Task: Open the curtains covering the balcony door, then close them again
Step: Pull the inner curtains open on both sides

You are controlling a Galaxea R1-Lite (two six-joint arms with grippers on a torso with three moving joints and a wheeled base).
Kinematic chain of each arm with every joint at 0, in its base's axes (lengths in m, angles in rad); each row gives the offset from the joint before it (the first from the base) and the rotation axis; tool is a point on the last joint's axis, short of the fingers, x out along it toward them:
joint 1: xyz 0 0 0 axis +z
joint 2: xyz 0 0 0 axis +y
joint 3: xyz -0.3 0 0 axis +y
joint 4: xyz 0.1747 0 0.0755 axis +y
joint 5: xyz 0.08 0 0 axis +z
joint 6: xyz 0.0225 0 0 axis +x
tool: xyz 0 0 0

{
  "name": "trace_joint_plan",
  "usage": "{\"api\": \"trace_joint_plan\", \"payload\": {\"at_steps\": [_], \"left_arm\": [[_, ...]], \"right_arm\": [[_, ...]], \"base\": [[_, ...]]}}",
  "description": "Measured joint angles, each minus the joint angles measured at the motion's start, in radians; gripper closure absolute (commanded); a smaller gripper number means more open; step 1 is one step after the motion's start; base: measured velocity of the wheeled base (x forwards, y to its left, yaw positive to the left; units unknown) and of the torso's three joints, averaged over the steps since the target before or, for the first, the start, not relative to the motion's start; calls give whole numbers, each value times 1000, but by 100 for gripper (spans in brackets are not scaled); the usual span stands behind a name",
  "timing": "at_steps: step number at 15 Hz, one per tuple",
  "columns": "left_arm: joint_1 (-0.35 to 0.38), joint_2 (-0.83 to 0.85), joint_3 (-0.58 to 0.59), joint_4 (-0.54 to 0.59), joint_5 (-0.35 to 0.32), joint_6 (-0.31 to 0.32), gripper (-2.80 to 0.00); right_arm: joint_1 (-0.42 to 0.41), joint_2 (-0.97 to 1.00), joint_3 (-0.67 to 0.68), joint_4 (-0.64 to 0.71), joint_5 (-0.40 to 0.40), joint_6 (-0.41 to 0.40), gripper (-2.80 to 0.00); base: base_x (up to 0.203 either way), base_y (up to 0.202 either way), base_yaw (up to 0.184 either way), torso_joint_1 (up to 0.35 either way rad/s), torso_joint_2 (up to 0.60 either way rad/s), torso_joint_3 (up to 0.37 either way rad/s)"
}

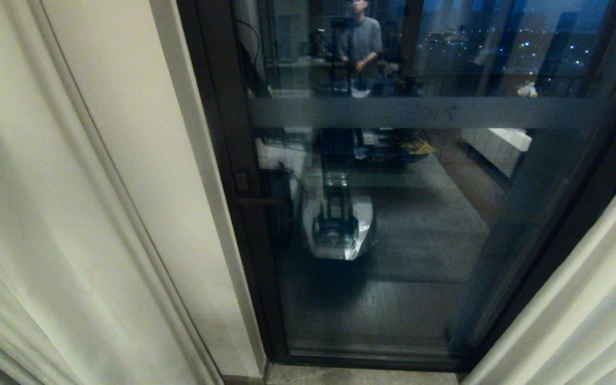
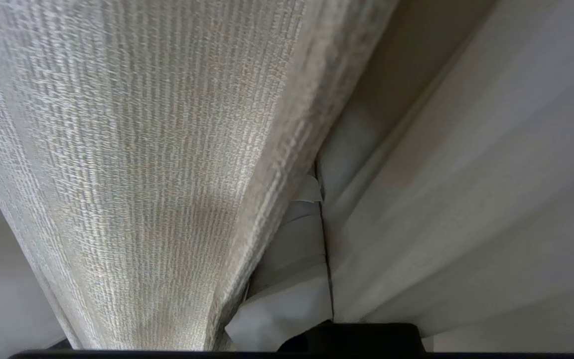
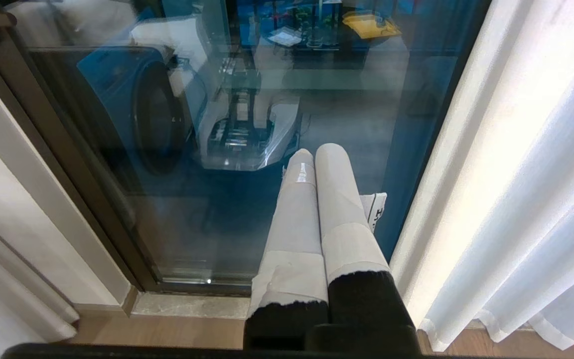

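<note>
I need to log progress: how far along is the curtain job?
Opening looks done: the balcony door shows bare between the curtains. In hand: the left end effector is shut on curtain fabric. The right end effector is shut, empty. Closing remains.

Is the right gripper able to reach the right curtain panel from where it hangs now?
Probably yes. The right gripper hangs shut in front of the balcony door, and the right curtain panel hangs just beside it with nothing between them. Its fingers would have to open first.

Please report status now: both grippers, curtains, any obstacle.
Left gripper shut on the left curtain. Right gripper shut, empty, hanging before the balcony door. Curtains parted. No obstacle seen.
</note>
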Motion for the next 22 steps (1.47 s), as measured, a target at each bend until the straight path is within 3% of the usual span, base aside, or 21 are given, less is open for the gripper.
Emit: {"api": "trace_joint_plan", "payload": {"at_steps": [11, 18, 19, 22], "left_arm": [[-120, -140, 38, 10, 0, 14, 0], [-151, -189, 44, 29, -1, 22, 0], [-151, -192, 46, 29, 0, 23, -280], [-152, -204, 58, 29, 0, 22, -280]], "right_arm": [[0, 0, 0, 0, 0, 0, 0], [0, 0, 0, 0, 0, 0, 0], [0, 0, 0, 0, 0, 0, 0], [0, 0, 0, 0, 0, 0, 0]], "base": [[0, 0, 0, 0, 0, 0], [0, 0, 0, 0, 0, 0], [0, 0, 0, 0, 0, 0], [0, 0, 0, 0, 0, 0]]}}
